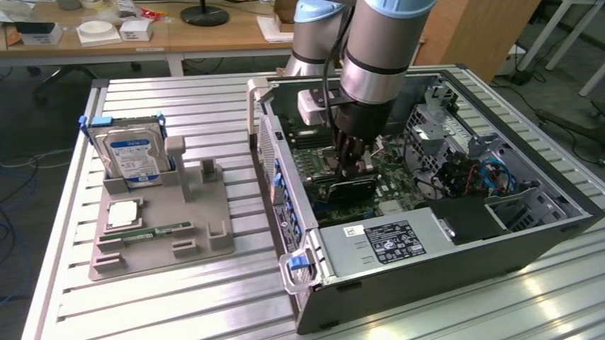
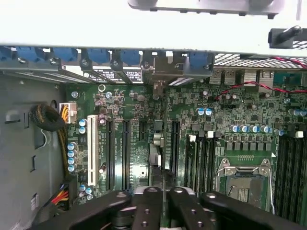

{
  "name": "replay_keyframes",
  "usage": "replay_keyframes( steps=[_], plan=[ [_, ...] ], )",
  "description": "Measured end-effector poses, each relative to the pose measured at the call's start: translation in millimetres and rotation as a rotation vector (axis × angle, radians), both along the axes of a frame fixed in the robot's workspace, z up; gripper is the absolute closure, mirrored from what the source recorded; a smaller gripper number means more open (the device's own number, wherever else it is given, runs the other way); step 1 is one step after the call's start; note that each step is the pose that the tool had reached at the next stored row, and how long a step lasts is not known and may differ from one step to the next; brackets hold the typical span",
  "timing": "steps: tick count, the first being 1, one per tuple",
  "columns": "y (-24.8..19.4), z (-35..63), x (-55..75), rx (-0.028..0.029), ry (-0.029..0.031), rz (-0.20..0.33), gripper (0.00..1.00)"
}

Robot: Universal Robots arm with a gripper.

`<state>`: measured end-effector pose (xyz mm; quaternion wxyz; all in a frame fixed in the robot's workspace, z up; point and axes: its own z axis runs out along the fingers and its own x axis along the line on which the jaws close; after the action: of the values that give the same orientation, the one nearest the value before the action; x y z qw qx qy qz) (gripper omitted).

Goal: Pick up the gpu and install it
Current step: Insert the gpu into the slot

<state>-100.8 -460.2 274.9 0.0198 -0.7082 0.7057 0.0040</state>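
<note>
Gripper point(image 2: 163, 211): still closing, at the gpu point(image 2: 154, 158), centre frame.
Seating: keep card square over motherboard point(image 2: 139, 143) slot.

The open computer case point(image 1: 529, 234) is entered from above by the gripper point(image 1: 352, 168). Sideways room over the motherboard point(image 2: 139, 158) is limited by the drive cage point(image 1: 444, 134) and the power supply point(image 1: 387, 241).
</note>
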Motion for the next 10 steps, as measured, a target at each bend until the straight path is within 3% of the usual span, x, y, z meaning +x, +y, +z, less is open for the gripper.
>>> replay_keyframes(
  steps=[1,10],
  plan=[
    [0.0,0.1,0.0,-0.0002,0.0000,0.000,0.87],
    [0.0,0.1,-8.1,-0.0002,0.0001,0.002,0.87]
  ],
)
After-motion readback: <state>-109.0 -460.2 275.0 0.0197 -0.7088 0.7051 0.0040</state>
